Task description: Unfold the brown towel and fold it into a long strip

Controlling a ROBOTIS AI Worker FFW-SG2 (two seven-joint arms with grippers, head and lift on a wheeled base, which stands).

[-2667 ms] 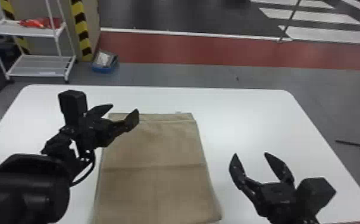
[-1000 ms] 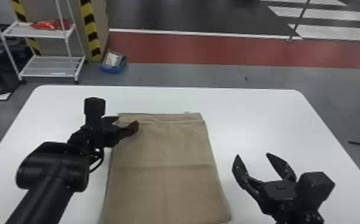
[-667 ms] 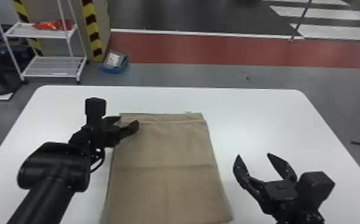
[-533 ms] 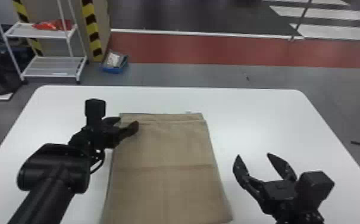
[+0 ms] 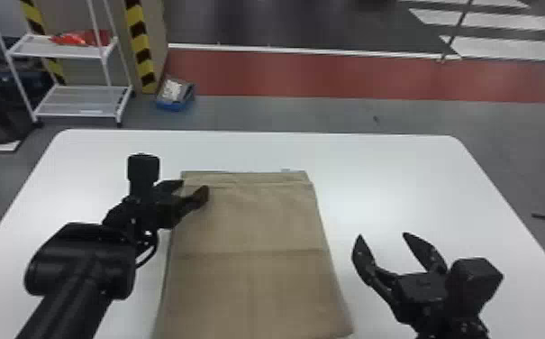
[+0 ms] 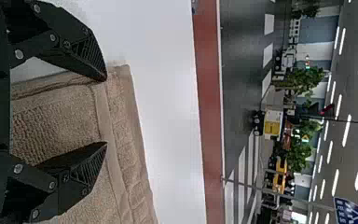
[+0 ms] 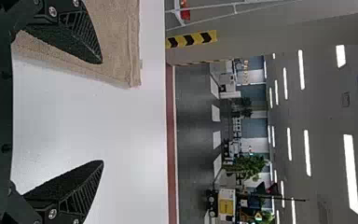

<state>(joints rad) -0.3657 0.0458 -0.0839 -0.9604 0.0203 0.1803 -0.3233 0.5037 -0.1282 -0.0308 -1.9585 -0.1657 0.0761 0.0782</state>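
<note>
The brown towel (image 5: 248, 225) lies flat as a rectangle on the white table, a crease running across it. At its far left corner is my left gripper (image 5: 196, 188), open over the towel's left edge. In the left wrist view, the left gripper (image 6: 106, 111) has its fingers apart, with the towel's hemmed corner (image 6: 119, 93) just in front. My right gripper (image 5: 383, 236) stands open right of the towel, touching nothing. In the right wrist view, the right gripper (image 7: 102, 112) is spread wide, with a towel corner (image 7: 121, 70) beyond one finger.
The white table (image 5: 397, 180) extends around the towel on its far and right sides. Behind it on the floor stand a white shelf rack (image 5: 82, 101) and a blue box (image 5: 174, 95).
Since the oldest frame, the left arm has shifted and its gripper has settled at the towel's far left corner, its fingers closer together. The head view has turned slightly. Lately both arms have kept almost still.
</note>
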